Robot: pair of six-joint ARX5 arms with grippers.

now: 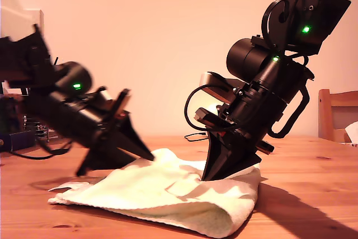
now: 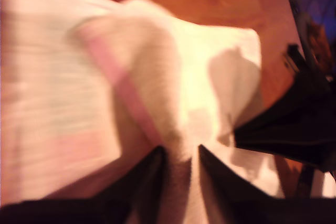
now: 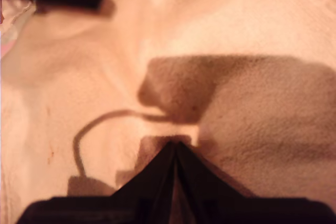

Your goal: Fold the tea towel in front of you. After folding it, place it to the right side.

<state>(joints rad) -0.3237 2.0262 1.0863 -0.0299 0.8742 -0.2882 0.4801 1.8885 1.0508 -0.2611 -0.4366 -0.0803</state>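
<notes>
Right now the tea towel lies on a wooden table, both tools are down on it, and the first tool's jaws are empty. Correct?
Not quite. My first tool is not empty: the first wrist view shows a fold of the tea towel between its jaws. The rest holds: wooden table, and my second tool down on the towel too.

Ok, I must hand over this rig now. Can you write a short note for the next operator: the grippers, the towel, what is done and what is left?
My first gripper: fingers closed on a raised fold of the tea towel, on the exterior view's left.
My second gripper: fingers shut, tip pressed into the towel. I cannot tell whether it pinches any cloth.
Towel: on the wooden table, about the middle of the exterior view, doubled over along its near edge.
Done: at least one fold seems to be in.
Left: finish the fold, flatten it, release, then move the towel to the side.
</notes>
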